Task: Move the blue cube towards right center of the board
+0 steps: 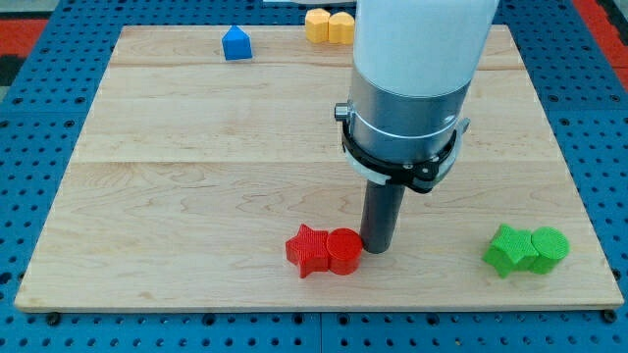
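Near the bottom edge of the pale wooden board (196, 147), my tip (377, 249) rests against the right side of the red plastic cylinder (344, 251), which touches a red star-shaped block (308, 249). It holds nothing; a rod only pushes. Toward the bottom right corner sit a green star-shaped block (508, 248) and a green cylinder (549, 245), touching. Far off, near the top left corner, stands the blue triangular block (235, 43), untouched, well apart from my tip. At the top edge lie two yellow blocks (329, 25).

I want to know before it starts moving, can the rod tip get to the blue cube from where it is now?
Probably yes. My tip sits beside the red cylinder near the view's bottom; the blue cube is out of view, probably hidden behind my arm.
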`<action>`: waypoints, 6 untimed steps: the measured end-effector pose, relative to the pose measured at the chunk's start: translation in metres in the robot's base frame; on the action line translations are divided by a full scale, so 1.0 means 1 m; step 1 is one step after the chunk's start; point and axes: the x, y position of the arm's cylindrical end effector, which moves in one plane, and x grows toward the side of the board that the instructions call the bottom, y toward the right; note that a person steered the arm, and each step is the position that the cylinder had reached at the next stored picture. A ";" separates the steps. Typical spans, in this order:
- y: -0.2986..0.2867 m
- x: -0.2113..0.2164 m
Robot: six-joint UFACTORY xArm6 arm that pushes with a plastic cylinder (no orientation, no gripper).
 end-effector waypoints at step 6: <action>0.028 -0.062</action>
